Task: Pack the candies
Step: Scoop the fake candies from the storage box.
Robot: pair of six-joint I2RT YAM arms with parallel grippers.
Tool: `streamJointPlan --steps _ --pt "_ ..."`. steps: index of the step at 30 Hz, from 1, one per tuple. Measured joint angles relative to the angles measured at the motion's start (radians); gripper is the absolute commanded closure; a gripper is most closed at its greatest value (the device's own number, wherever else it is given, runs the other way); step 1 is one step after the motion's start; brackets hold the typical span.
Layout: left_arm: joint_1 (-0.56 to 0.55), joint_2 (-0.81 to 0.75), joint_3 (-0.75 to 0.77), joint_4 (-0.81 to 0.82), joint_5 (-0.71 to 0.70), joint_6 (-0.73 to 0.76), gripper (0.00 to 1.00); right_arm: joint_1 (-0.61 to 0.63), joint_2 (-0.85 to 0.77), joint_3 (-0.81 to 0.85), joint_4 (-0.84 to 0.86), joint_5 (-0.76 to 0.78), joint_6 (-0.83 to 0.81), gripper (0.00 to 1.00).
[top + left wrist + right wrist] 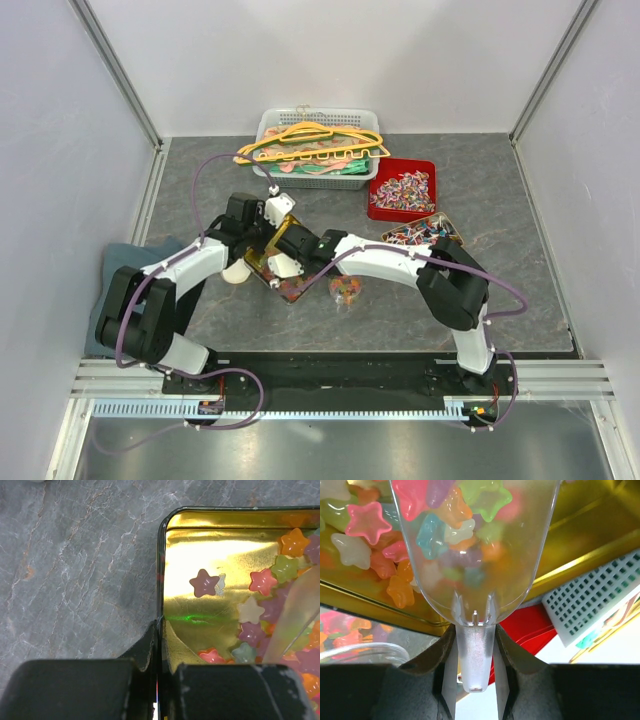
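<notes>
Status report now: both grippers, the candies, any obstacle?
Left gripper shut on tin rim. Right gripper shut on scoop, loaded with star candies, over tin. Nothing blocking.

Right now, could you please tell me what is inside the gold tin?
In the tin, star gummies pile at one side; one purple star lies alone on bare gold. The scoop hides part of the pile.

The grey table (540, 290) bears a white basket (310, 181), red tray (383, 206) of candies (407, 187) and gold tin (210, 550).
</notes>
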Motion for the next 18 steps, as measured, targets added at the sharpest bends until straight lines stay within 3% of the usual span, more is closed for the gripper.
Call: streamJointPlan --steps 9,18 --pt "0.065 0.056 0.049 -0.002 0.013 -0.027 0.98 -0.105 -0.085 -0.019 0.015 -0.063 0.067 1.0" --pt "0.137 0.165 0.158 -0.012 0.034 -0.074 0.98 -0.132 -0.148 -0.047 0.031 -0.117 0.112 1.0"
